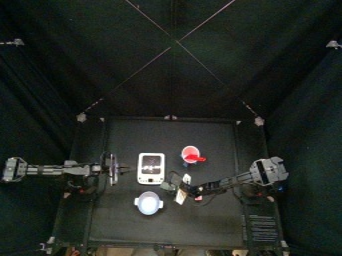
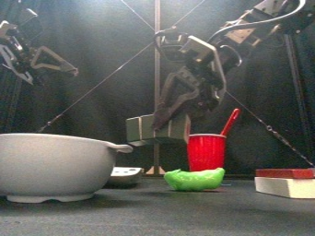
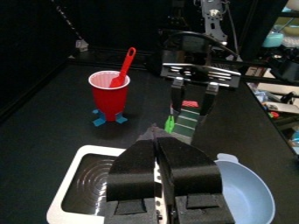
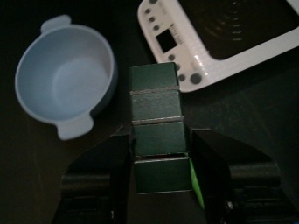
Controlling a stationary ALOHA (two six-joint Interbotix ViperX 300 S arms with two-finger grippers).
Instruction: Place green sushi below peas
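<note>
Two arms meet over the black surface inside dark curtains. The right end effector is clenched on the green sushi, raised above the peas. The left end effector is clenched, empty.

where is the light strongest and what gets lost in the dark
Front view: light falls brightest on the bowl and the peas. Top view: the table nearly merges with the dark curtains. Left wrist view: the white scale is brightly lit.
</note>
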